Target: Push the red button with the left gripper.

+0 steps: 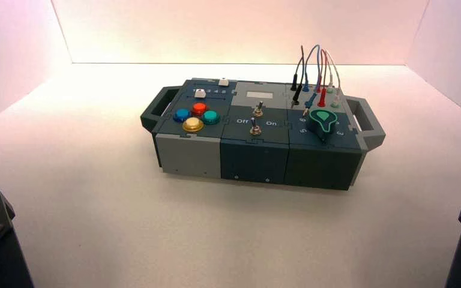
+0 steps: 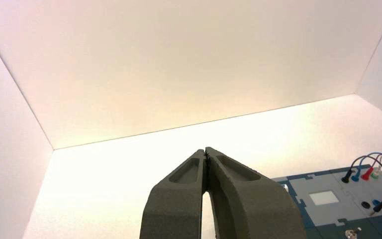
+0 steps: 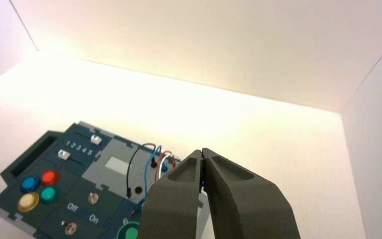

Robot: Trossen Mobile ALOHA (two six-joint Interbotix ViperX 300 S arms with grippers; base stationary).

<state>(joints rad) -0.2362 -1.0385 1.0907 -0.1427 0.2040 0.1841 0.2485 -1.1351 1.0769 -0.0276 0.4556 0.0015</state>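
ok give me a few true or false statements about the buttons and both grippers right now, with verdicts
1. The left gripper is pressing the red button. False: it is far from the box and the button is untouched.
2. The right gripper has its fingertips together. True.
3. The red button sits between the blue button and the green button. True.
4. The yellow button is the farthest of the four from the robot. False: it is the nearest.
5. The left gripper holds a cable plug. False: it is shut on nothing.
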